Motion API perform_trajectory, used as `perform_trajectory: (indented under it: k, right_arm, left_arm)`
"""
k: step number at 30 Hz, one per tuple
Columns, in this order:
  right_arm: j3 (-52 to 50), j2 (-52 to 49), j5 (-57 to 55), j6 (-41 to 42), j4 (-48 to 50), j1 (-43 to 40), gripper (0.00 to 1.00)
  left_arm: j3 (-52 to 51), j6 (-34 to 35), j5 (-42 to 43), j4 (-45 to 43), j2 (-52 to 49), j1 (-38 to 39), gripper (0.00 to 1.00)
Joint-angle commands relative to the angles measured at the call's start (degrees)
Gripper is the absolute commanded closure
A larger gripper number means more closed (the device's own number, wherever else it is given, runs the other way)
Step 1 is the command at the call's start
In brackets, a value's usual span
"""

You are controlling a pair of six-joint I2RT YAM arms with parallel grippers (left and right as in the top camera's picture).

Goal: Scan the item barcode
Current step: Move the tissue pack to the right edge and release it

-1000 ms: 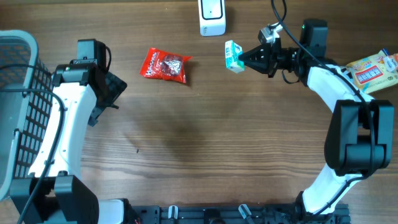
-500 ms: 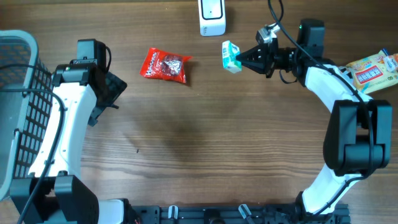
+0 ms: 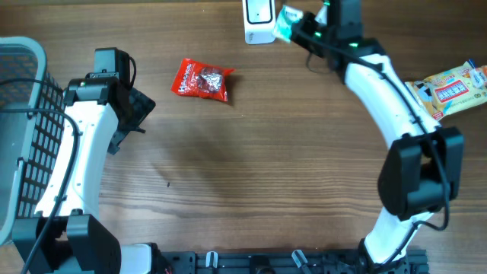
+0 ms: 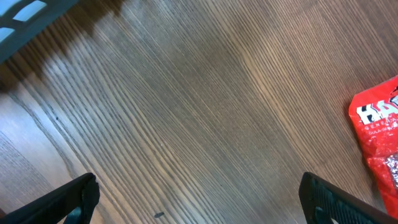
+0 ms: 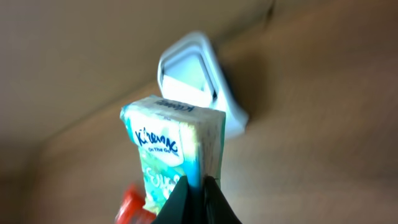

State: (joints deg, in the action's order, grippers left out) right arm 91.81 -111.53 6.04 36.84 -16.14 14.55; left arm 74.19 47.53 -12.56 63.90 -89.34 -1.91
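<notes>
Worktop point(image 3: 251, 175) wood lies nearest. Midway out on the left, the left gripper point(image 3: 135, 113) hangs spread wide, holding nothing, with a red snack packet point(image 3: 202, 80) to its right. At the far edge the right gripper point(image 5: 196, 200) is pinched tight on one edge of the tissue pack point(image 5: 171, 149), held just beside the white scanner point(image 5: 193, 81). The pack looks light and soft, likely to crush or swivel. A narrow edge grip, clear of its printed faces, seems best.

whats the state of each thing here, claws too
scanner, set down, not held
tissue pack, lifted, held close to scanner
red snack bag, lying flat, untouched
yellow packet, lying flat, untouched
basket, partly in view, contents unclear
left claw, open, empty
right claw, shut on tissue pack
</notes>
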Motion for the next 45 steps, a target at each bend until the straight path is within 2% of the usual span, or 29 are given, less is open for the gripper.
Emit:
perform_trajectory:
  k: [1,4,7,9,12,18,21,23,25,26,27,28,29,31,34,35,39,40,41,42,45]
  right_arm:
    - [3.61,-0.63,-31.71,-17.53,7.58,7.58,0.95]
    - [3.61,-4.24,-33.73,-35.60,19.91,12.11,0.95]
    - [3.61,-10.03,-37.77,-48.57,31.82,14.16,0.95]
    - [3.61,-13.40,-37.11,-56.35,35.50,14.16,0.95]
    - [3.61,-17.90,-34.91,-69.94,36.06,14.16,0.95]
    - [3.54,-21.03,-36.06,-77.48,37.99,13.92,0.95]
    - [3.56,-21.03,-47.21,-78.66,40.11,11.85,0.96]
    - [3.54,-21.05,-58.36,-75.34,39.28,7.13,0.96]
    - [3.48,-21.05,-72.24,-66.16,36.96,1.20,0.96]
    - [3.43,-21.05,-76.22,-62.10,33.94,-1.29,0.96]
    - [3.43,-21.05,-80.24,-56.83,26.14,-5.40,0.96]
    - [3.43,-21.05,-80.59,-53.27,20.35,-7.43,0.96]
    - [3.43,-21.05,-80.59,-44.87,9.33,-10.75,0.96]
    - [3.43,-21.03,-76.08,-30.71,-5.46,-13.92,0.96]
    - [3.43,-21.03,-71.47,-11.08,-19.96,-18.36,0.96]
    - [3.43,-21.03,-70.36,-8.63,-22.36,-19.98,0.96]
    - [3.43,-21.03,-67.56,-8.39,-25.51,-25.81,0.96]
    - [3.43,-21.03,-64.13,-8.39,-26.03,-27.87,0.83]
    - [3.45,-21.00,-58.55,-8.46,-26.58,-29.73,0.60]
    - [3.45,-20.90,-51.06,-9.31,-27.56,-31.80,0.00]
    - [3.45,-19.23,-46.01,-9.66,-30.08,-34.75,0.00]
  left_arm:
    - [-0.09,0.94,-0.94,0.00,0.31,-0.35,0.00]
    - [-0.09,0.94,-0.94,0.00,0.31,-0.35,0.00]
    - [-0.09,0.94,-0.94,0.00,0.31,-0.35,0.00]
    - [-0.09,0.94,-0.94,0.00,0.31,-0.35,0.00]
    - [-0.09,0.94,-0.94,0.00,0.31,-0.35,0.00]
    - [-0.09,0.94,-0.94,0.00,0.31,-0.35,0.00]
    - [-0.09,0.94,-0.94,0.00,0.31,-0.35,0.00]
    - [-0.09,0.94,-0.94,0.00,0.31,-0.35,0.00]
    - [-0.09,0.94,-0.94,0.00,0.31,-0.35,0.00]
    - [-0.09,0.94,-0.94,0.00,0.31,-0.35,0.00]
    - [-0.09,0.94,-0.94,0.00,0.31,-0.35,0.00]
    - [-0.09,0.94,-0.94,0.00,0.31,-0.35,0.00]
    - [-0.09,0.94,-0.94,0.00,0.31,-0.35,0.00]
    - [-0.09,0.94,-0.94,0.00,0.31,-0.35,0.00]
    - [-0.09,0.94,-0.94,0.00,0.31,-0.35,0.00]
    - [-0.09,0.94,-0.94,0.00,0.31,-0.35,0.00]
    - [-0.09,0.94,-0.94,0.00,0.31,-0.35,0.00]
    - [-0.09,0.94,-0.94,0.00,0.31,-0.35,0.00]
    - [-0.09,0.94,-0.94,0.00,0.31,-0.35,0.00]
    - [-0.09,0.94,-0.94,0.00,0.31,-0.35,0.00]
    - [-0.09,0.94,-0.94,0.00,0.31,-0.35,0.00]
